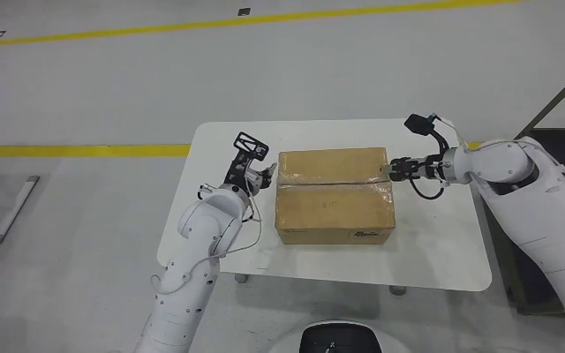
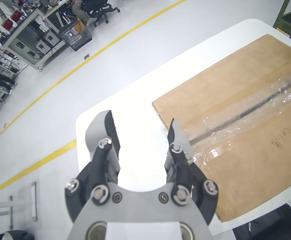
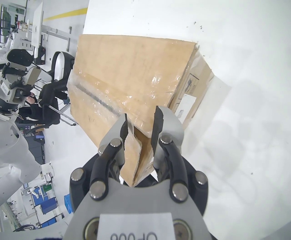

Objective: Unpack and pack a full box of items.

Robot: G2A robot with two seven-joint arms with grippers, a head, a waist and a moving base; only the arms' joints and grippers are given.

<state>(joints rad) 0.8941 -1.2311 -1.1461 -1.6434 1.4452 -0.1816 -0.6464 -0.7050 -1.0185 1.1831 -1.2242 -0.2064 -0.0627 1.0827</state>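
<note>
I work in a robotics lab or workshop hall: pale, glossy floor (image 1: 106,88) marked with yellow lines (image 1: 265,18), framed workbenches (image 2: 29,29) stacked with electronics and cables, swivel chairs (image 2: 102,11), and blue crates (image 3: 48,204) beyond my white table (image 1: 441,256).

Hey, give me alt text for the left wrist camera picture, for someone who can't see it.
The left pincer, open, hangs over the white table just off the end of a closed cardboard box, near its clear-taped centre seam. Beyond the table lies a pale floor with a yellow line.
</note>
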